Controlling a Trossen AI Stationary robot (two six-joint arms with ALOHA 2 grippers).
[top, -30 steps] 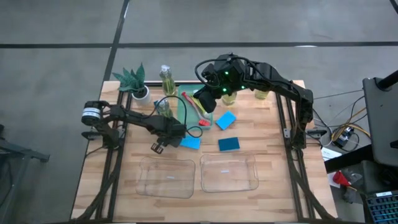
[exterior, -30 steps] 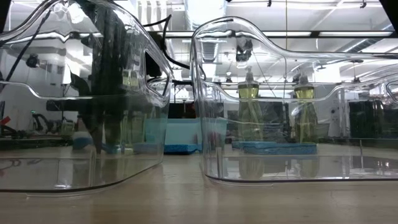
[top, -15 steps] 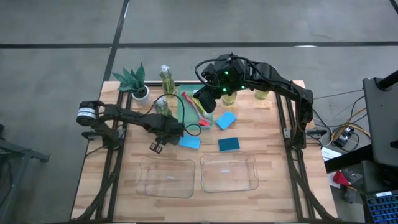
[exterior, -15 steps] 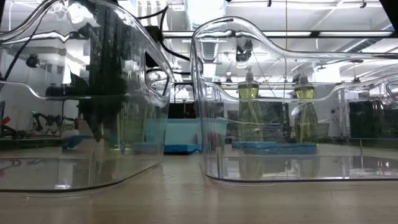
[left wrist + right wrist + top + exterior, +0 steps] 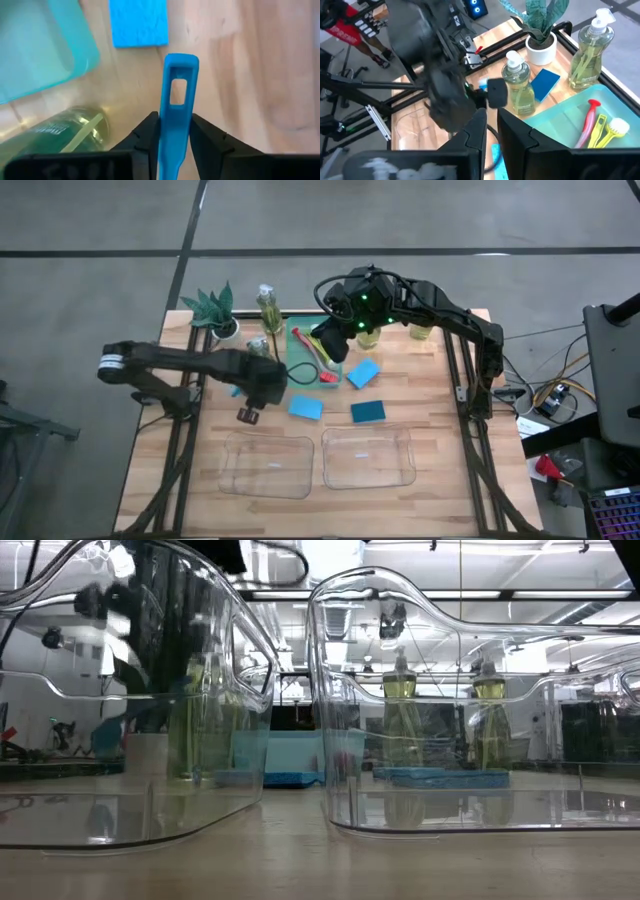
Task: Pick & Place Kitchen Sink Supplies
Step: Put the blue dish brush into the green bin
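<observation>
The left pincer [image 5: 175,145] was over the left half of the surface [image 5: 440,440], clamped on the handle of the blue brush [image 5: 176,120], which stood out forward between the two fingers [image 5: 145,137]. A clear bottle [image 5: 259,349] of yellow-green liquid stood just beside this pincer, toward the far edge, and one blue sponge [image 5: 138,22] lay on the bare wood ahead of it.

Near the far-left corner stood the potted plant [image 5: 216,310], with a second bottle [image 5: 268,304] beside it at the far edge. The green tray [image 5: 296,350] lay at the far middle of the surface and held the red brush [image 5: 587,125] and the yellow-handled brush [image 5: 607,131].

The right pincer [image 5: 492,132] hung over the tray with its fingers close together and nothing visible between them. Two further bottles [image 5: 420,330] stood at the far edge behind the right arm.

Three sponges [image 5: 367,412] lay at mid-surface, near one another but apart. Two clear bins [image 5: 366,456] sat side by side at the near edge
</observation>
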